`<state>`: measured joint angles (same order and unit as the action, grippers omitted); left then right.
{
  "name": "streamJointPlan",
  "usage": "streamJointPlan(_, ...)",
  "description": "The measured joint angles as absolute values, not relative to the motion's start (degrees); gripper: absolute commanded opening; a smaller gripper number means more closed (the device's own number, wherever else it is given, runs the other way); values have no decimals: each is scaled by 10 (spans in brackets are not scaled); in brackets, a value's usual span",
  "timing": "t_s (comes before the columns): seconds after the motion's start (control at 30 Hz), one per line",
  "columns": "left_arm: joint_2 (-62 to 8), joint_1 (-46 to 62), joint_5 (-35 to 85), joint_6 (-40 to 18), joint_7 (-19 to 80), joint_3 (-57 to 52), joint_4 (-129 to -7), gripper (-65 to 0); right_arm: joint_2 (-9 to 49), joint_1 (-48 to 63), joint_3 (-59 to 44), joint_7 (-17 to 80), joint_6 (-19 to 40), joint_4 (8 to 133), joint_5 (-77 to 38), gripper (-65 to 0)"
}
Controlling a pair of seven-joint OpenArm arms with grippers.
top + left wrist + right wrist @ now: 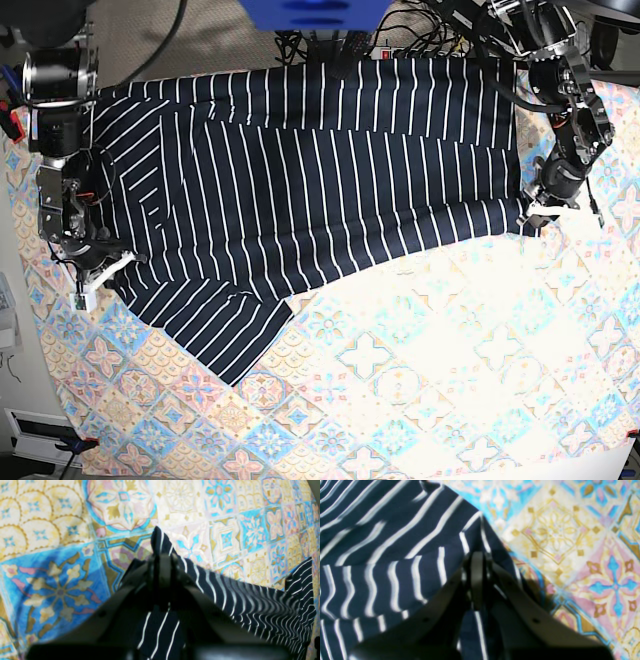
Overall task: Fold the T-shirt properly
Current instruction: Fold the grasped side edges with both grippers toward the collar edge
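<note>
While both arms have hold of the T-shirt (310,170), the risk I see from where I stand is all in how little cloth each one has. The left gripper (160,555) has its jaws pressed together on a narrow peak of striped fabric, with only a small tip poking out past the fingertips, and the right gripper (477,560) is likewise clamped tight on a pinch at the shirt's edge. If either arm pulls faster or further than the other, I'd expect that thin pinch to slide out and the hem to drop in a heap. The shirt itself lies spread across the far half of the table, its top edge along the far side, one lower portion running toward the near-left corner; the left gripper holds it by the table's right edge, the right gripper by the left edge. The stretch between the two grips already looks drawn and rippled in the left wrist view, so an uneven lift could twist the panel and give a crooked fold. The patterned tablecloth (420,380) sits directly under the shirt, and from these views I cannot tell whether either jaw has caught a bit of it too; if so, lifting would drag the cloth along. Cables (420,30) crowd the far edge, near where the fabric lies. As for containers, I see none on the table.
</note>
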<state>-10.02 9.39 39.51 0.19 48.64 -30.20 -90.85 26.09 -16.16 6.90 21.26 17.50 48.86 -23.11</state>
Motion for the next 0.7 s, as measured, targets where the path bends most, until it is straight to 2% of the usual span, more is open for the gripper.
streamJointPlan(0.17, -100, 102, 395, 1, 487, -302, -932, -650, 261, -113, 51, 268, 178, 593, -230, -643)
streamJointPlan(0.3, -100, 102, 393, 1, 487, -301, -934, -650, 263, -89, 20, 233, 177, 617, -230, -621)
streamJointPlan(0.37, -100, 102, 391, 2, 487, -301, -934, -650, 265, -93, 15, 210, 178, 591, -222, -561)
streamJointPlan(0.47, -98, 103, 391, 1, 487, -299, -934, -650, 260, -138, 10, 216, 176, 521, -140, -436)
streamJointPlan(0.6, -98, 101, 391, 0, 486, -298, -934, -650, 234, -204, 7, 204, 170, 450, -88, -305)
streamJointPlan(0.7, -97, 100, 391, 1, 487, -298, -934, -650, 217, -224, 16, 174, 186, 412, -88, -242)
